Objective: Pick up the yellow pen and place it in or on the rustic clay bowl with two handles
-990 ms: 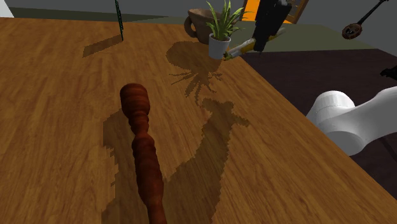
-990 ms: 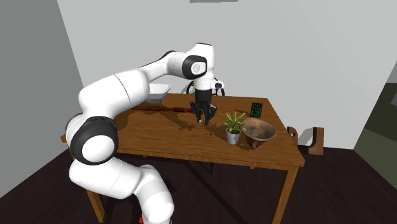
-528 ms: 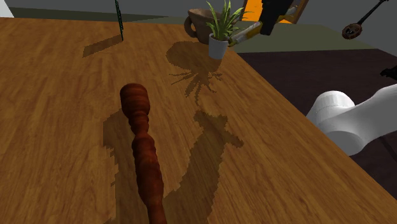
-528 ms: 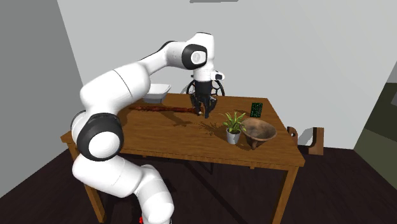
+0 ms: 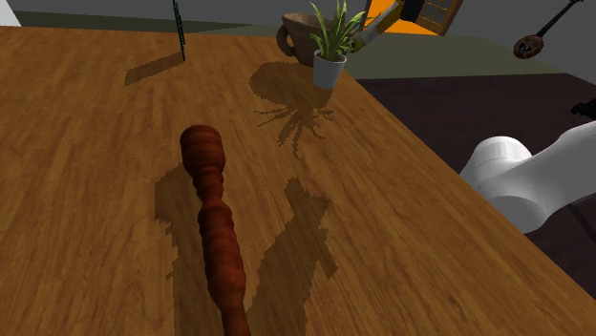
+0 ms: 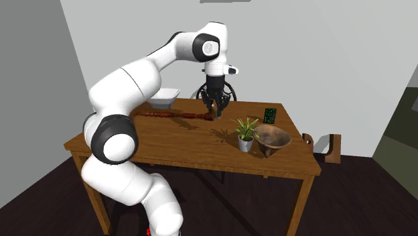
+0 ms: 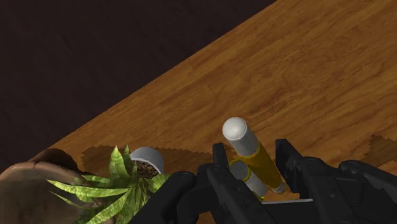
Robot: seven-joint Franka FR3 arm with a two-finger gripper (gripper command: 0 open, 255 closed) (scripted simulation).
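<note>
Wooden table [image 6: 174, 144] is carrying everything; the potted plant [image 6: 246, 134] near its edge is serving as reference. White Franka arm [image 6: 134, 74] is arching high over the table and reaching down toward the plant's side. A long dark-red turned wooden spindle [image 5: 215, 224] is lying flat, well apart from the plant, on the arm's side. The two-handled clay bowl [image 6: 273, 137] is sitting just beside the plant, on the side away from the spindle, and is looking empty. The gripper [image 7: 251, 153] is hanging in the air near the plant, above its leaf tips, with its fingers clamped on the yellow pen [image 7: 245, 143]. The pen is therefore riding off the table, its grey rounded end sticking out past the fingertips at a slant toward the plant. Judgement: the pen is reading as light and stiff, with a smooth round barrel, so it is likely being slippery and prone to pivoting in a two-finger pinch. The present hold on the barrel behind the grey end looks sensible; a grip nearer mid-barrel would be resisting rotation better. The bowl is looking wide and shallow, so the pen may be rolling on release.
</note>
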